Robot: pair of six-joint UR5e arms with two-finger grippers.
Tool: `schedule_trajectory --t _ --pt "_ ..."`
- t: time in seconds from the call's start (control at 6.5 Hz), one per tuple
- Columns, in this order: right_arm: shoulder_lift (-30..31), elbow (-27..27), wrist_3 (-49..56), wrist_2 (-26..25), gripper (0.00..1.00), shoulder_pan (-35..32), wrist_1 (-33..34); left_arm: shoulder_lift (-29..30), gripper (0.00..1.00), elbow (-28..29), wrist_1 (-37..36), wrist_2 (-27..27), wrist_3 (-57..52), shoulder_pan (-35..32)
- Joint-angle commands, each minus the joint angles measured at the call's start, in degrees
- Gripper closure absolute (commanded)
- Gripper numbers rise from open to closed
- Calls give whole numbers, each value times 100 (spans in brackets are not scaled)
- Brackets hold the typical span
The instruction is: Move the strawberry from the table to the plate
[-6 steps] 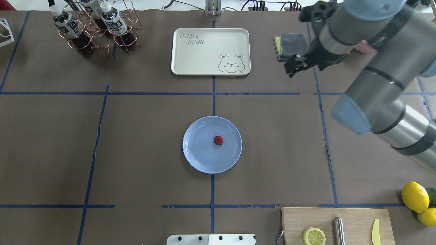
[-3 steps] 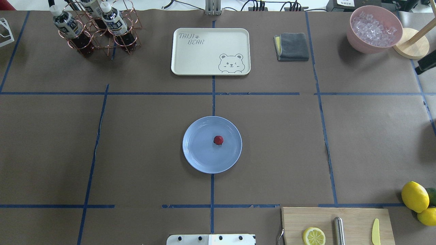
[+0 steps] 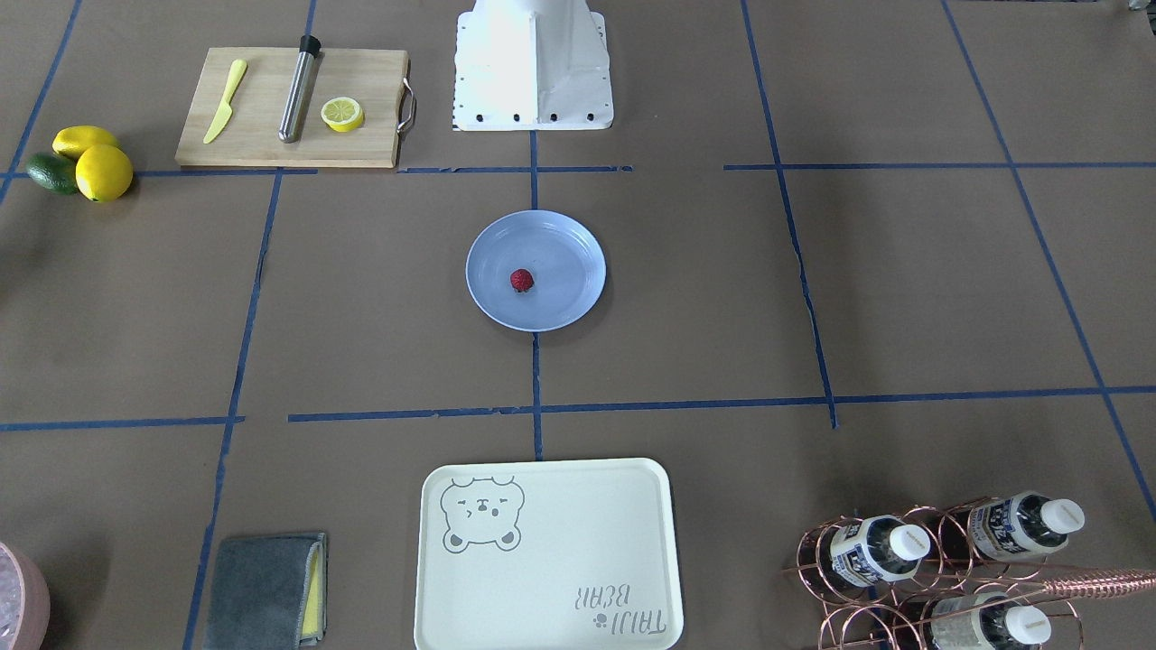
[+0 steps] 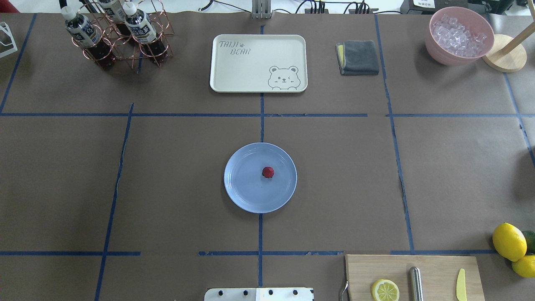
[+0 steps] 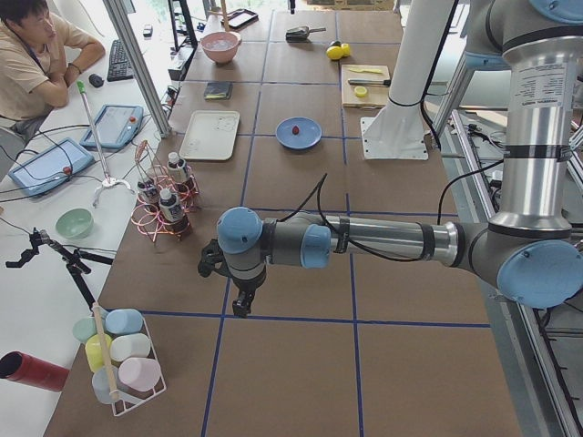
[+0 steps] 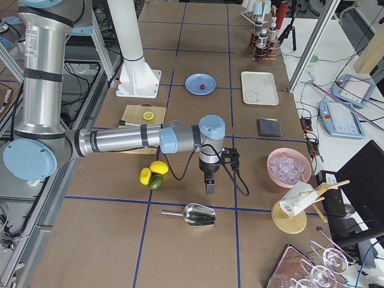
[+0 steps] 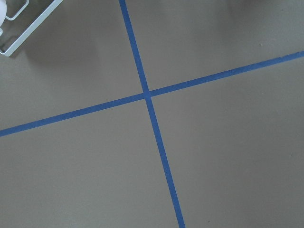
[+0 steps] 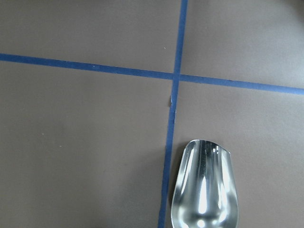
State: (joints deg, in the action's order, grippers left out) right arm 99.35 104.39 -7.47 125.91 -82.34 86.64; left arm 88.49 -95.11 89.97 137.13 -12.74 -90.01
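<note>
The strawberry [image 4: 268,172] lies on the pale blue plate [image 4: 242,188], a little right of its middle, on the brown table [image 4: 175,175]. The front-facing view shows the same strawberry [image 3: 521,280] on the plate [image 3: 564,262]. No arm shows in either of those views. In the left side view my left gripper [image 5: 239,305] hangs over the table's near end, far from the plate [image 5: 307,138]. My right gripper [image 6: 209,186] points down near the lemons, well away from the plate [image 6: 193,81]. I cannot tell whether either gripper is open or shut. The wrist views show no fingers.
A cream bear-print tray [image 4: 258,62], a bottle rack [image 4: 117,33], a grey cloth [image 4: 358,57] and a pink ice bowl [image 4: 459,35] line the far side. A cutting board [image 4: 434,276] and lemons [image 4: 509,241] sit near right. A metal scoop [image 8: 204,185] lies under my right wrist.
My right arm has swung out of the overhead view to the right, uncovering the pink ice bowl. The strawberry and plate have not moved.
</note>
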Motion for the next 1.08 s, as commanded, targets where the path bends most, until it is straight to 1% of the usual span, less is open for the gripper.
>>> schedule_trajectory --t 0.0,0.92 --pt "339 -103 140 257 0 -168 -394 1 0 -8 3 7 0 -7" --pt "392 -85 123 276 0 -169 -394 1 0 -25 3 7 0 -7"
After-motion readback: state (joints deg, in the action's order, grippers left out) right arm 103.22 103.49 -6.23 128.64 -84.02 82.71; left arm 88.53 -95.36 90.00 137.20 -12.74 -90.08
